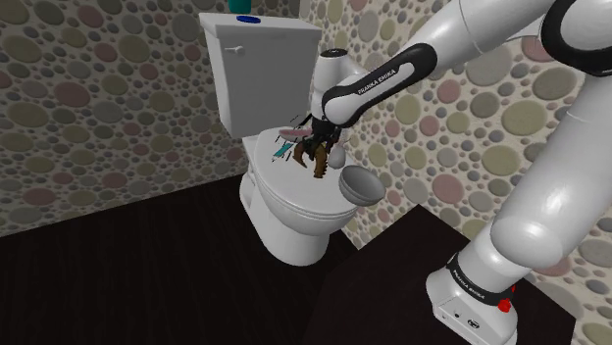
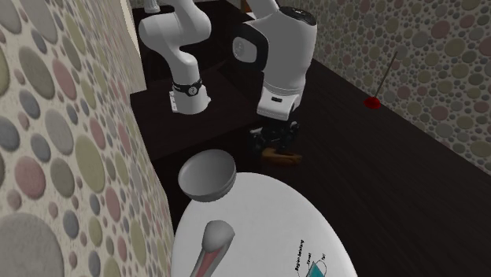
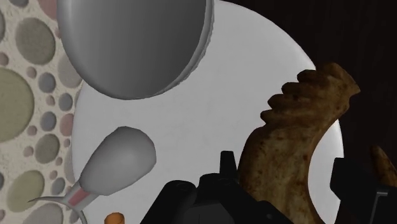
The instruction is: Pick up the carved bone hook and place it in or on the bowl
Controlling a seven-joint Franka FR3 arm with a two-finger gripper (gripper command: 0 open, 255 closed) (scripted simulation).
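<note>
Gripper [image 3: 287,170] pointing down, clasping brown hook [image 3: 305,121] above toilet lid [image 3: 191,140].

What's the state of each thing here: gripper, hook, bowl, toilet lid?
gripper: shut on the hook.
hook: held in the gripper, not in the bowl.
bowl: upright, empty, resting on the toilet lid.
toilet lid: closed.

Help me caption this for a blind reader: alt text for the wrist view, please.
A brown carved hook is clasped between the fingers of the black gripper above a white toilet lid. Beyond it, a grey bowl sits at the lid's edge and a grey spoon-shaped object with a pinkish handle lies nearby.
</note>
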